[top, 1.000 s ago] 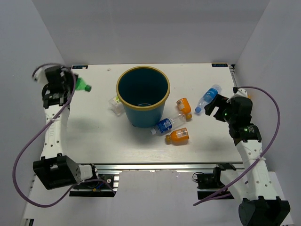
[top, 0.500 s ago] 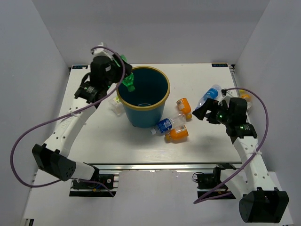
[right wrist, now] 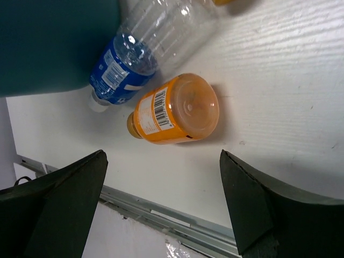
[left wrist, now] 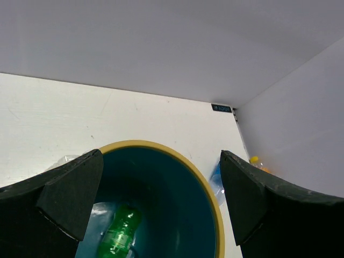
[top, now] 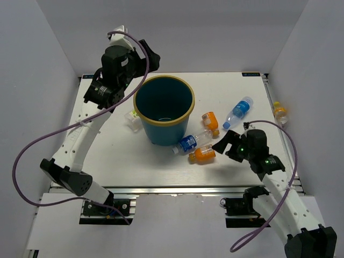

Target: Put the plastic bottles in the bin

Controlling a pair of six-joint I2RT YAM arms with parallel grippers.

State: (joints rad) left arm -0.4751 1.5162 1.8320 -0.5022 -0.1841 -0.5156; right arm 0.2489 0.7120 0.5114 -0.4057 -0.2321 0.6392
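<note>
Above bin, left end effector agape

Overhead plus wrist close-ups, bin common

The bin is smooth teal plastic with a dull sheen and a yellowish rim. Inside it lies a green bottle of glossy, see-through plastic. The worktop is matt white board with a fine grain. On it, the orange bottle is smooth, faintly translucent plastic with a printed label. The clear bottle is ribbed, shiny plastic in a glossy blue wrap. The jaws of the left gripper and right gripper look like matt black plastic. A silvery metal rail edges the worktop's near side.
</note>
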